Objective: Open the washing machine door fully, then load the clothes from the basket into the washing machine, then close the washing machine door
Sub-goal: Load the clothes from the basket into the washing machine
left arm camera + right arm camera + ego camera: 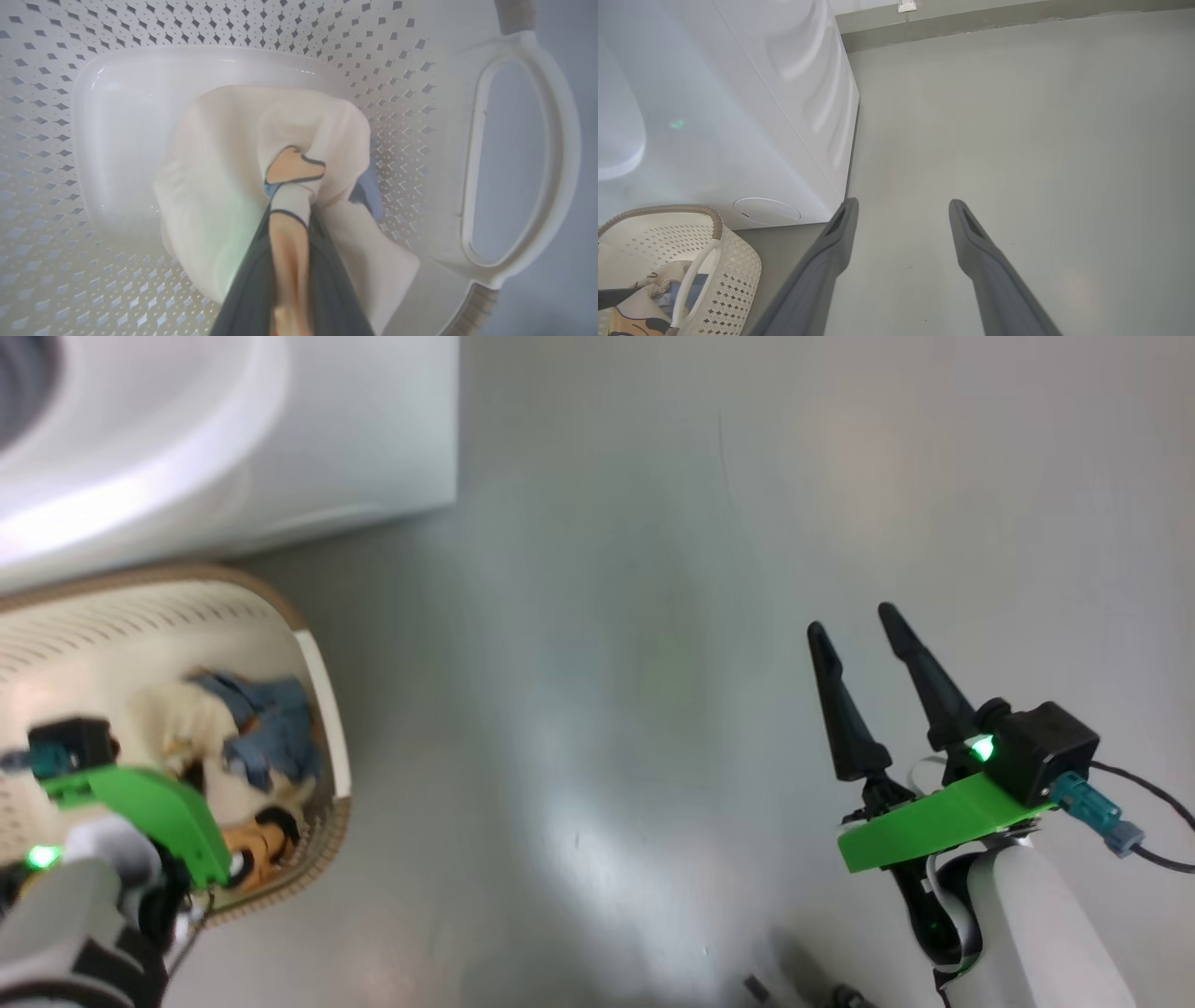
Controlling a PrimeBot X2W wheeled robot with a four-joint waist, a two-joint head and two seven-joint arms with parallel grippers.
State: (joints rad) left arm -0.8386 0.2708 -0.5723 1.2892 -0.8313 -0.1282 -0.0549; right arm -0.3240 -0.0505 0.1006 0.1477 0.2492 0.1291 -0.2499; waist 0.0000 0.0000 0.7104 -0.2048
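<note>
At the head view's lower left, the left gripper's (pixel 289 210) jaws pinch the cream garment (pixel 219 186) inside the basket (pixel 322 691). Lower right, the right gripper's (pixel 854 625) jaws stand apart, empty, above the floor (pixel 607 616).

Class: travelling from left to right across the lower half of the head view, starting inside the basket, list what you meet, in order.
clothes → basket's white handle → grey floor → right gripper, its two fingers standing apart.
</note>
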